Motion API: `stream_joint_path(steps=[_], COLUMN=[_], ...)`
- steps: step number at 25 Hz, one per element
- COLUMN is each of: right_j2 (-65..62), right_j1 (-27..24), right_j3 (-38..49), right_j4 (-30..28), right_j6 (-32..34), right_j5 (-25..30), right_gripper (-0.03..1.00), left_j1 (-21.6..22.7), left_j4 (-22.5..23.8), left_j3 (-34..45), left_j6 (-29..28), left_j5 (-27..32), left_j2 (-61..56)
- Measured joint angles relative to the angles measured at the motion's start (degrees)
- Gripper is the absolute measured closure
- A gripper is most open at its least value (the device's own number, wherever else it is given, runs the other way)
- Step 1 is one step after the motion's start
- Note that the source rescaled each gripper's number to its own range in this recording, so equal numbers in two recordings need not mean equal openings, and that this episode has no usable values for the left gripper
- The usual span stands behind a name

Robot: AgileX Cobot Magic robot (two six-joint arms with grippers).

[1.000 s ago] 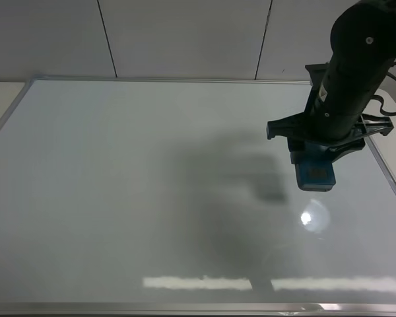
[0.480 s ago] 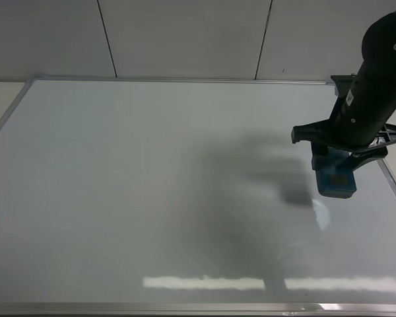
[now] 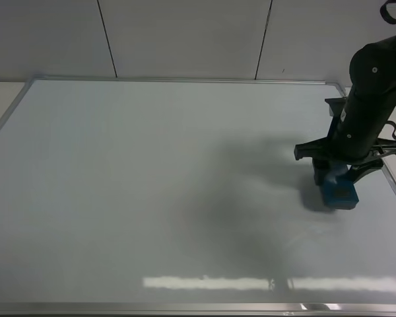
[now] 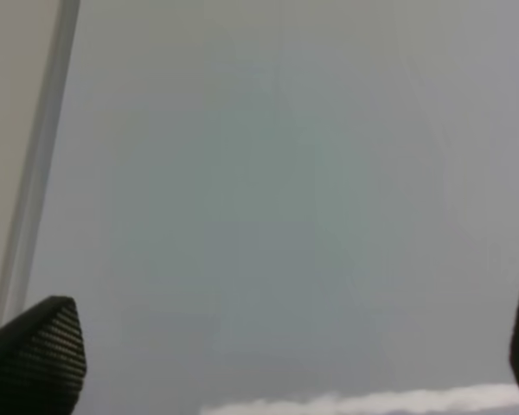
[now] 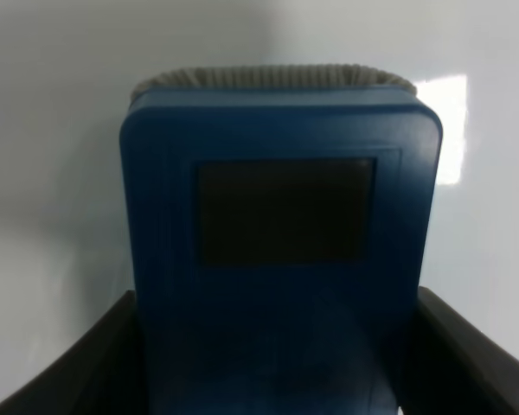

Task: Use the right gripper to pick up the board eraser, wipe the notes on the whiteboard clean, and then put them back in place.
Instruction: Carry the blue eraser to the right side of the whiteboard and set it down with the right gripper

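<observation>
Board eraser (image 3: 337, 192) sits clamped between the fingers of the right gripper (image 3: 335, 177), down at the whiteboard (image 3: 152, 198) surface close to its right frame edge. Left gripper (image 4: 285, 346) hangs over the whiteboard beside its frame, jaws spread wide.

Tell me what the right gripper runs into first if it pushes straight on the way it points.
The whiteboard. The right gripper is shut on the board eraser, whose felt edge leads, with only bare white surface ahead. The felt may be touching it now; depth is unclear.
</observation>
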Motion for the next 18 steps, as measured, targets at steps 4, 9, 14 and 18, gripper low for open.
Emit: stream_joint_path(steps=[4,9,14,18], right_j2=[1.94,2.6,2.6,2.6], right_j1=[-0.81,-1.0,-1.0,-1.0], right_j3=[0.0,-1.07,-1.3,-1.3], right_j4=[0.01,0.01,-0.05,-0.05], right_j6=[-0.21,-0.27,-0.98,-2.1], right_j5=[-1.83,-2.01,-1.84,-1.22], right_gripper=[0.95,0.95,0.95,0.95], left_j1=[0.0,0.0,0.0,0.0], left_j4=[0.0,0.0,0.0,0.0], left_j3=[0.0,0.0,0.0,0.0], left_j6=[0.0,0.0,0.0,0.0], left_j5=[0.0,0.0,0.0,0.0], left_j2=[0.0,0.0,0.0,0.0])
